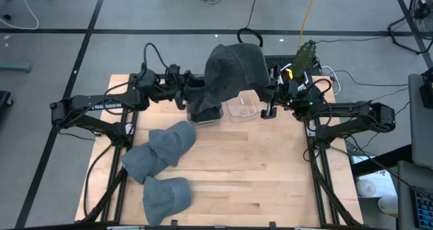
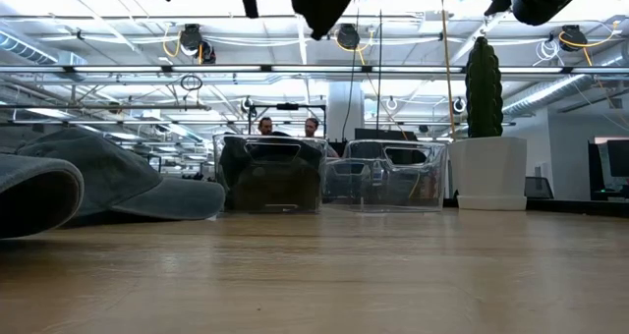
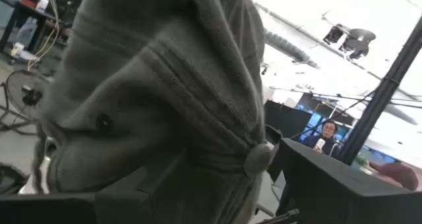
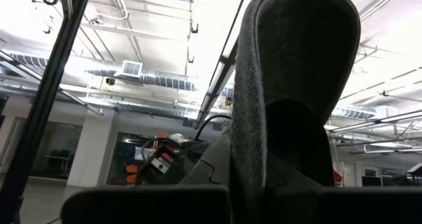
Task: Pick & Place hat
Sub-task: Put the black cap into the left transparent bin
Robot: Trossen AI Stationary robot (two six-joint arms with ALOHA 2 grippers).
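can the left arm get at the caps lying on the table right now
Probably not yet: the left gripper is part open at a dark hat that the right gripper holds up; the grey caps lie uncovered nearby.

A lab or workshop hall is shown — bare ducts (image 4: 142, 85) and pipes (image 2: 295, 71) are hung under a high ceiling, cables (image 1: 27, 13) are strewn on the floor, and a desk with monitors (image 3: 310, 109) is seen behind.

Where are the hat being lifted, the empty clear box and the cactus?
lifted hat (image 1: 233, 69), high view, on its crown.
clear box (image 1: 241, 109), high view, on its floor.
cactus (image 2: 483, 86), low view, on its green stem.
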